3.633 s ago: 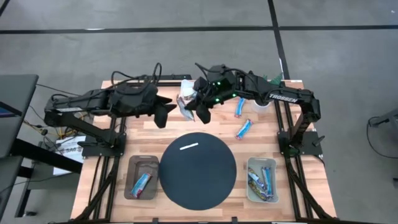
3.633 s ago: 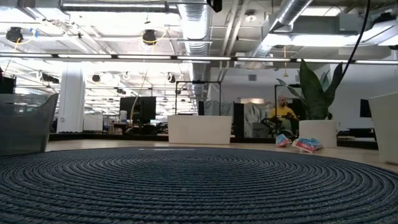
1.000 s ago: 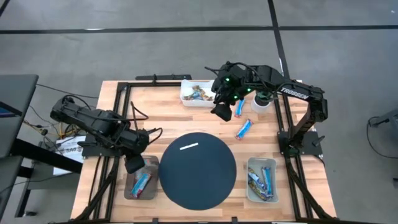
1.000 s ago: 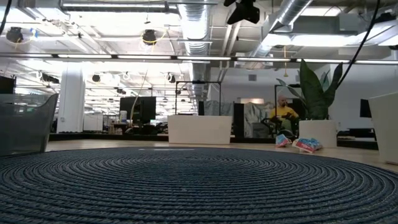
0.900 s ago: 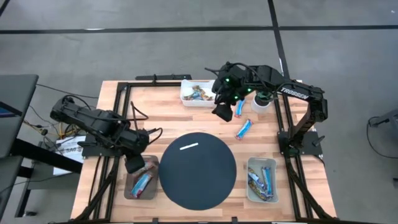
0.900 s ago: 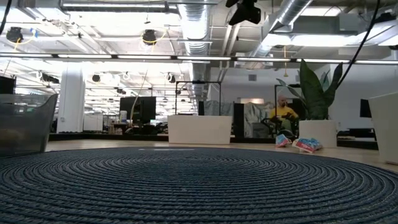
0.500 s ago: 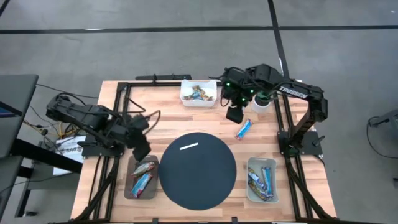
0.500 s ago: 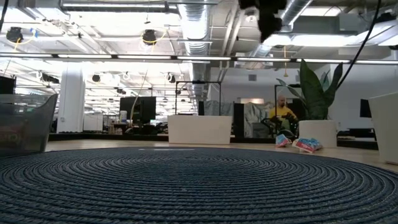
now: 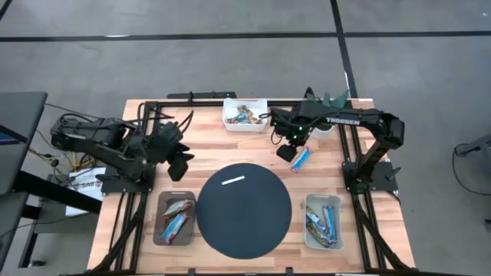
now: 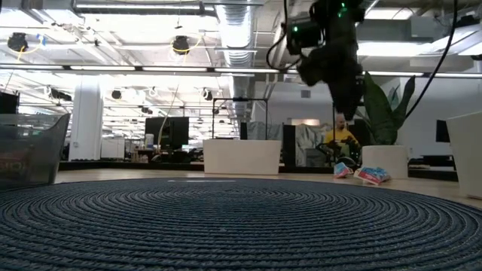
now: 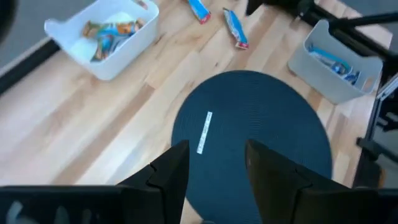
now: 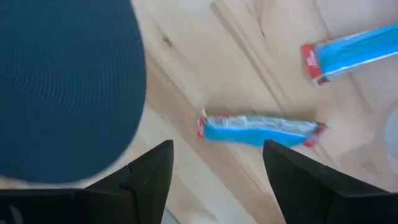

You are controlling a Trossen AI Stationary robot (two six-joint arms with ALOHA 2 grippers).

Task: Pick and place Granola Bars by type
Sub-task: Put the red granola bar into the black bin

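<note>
Two blue granola bars lie flat on the wood at the far right: one [image 12: 258, 130] just ahead of my right gripper [image 12: 217, 180], the other [image 12: 354, 53] beyond it. My right gripper [image 9: 285, 151] hangs open above the nearer bar [image 9: 301, 159], touching nothing. More bars fill the white bin [image 9: 245, 115] at the far edge. A tan bar and a blue bar lie in the near-left grey bin [image 9: 175, 218]. Blue bars fill the near-right grey bin [image 9: 322, 221]. My left gripper [image 9: 180, 157] hovers open and empty left of the dark round mat [image 9: 244, 211].
The dark round mat with its short white strip [image 9: 233, 180] covers the middle near part of the table. A white cup with a plant [image 9: 326, 123] stands at the far right, under my right arm. Black frame rails run along both sides of the table.
My left gripper has risen from over the near-left grey bin and swung toward the far edge; a tan bar now lies in that bin beside the blue one. My right gripper has moved from beside the white bin toward the right and near edges, down over the blue bar.
</note>
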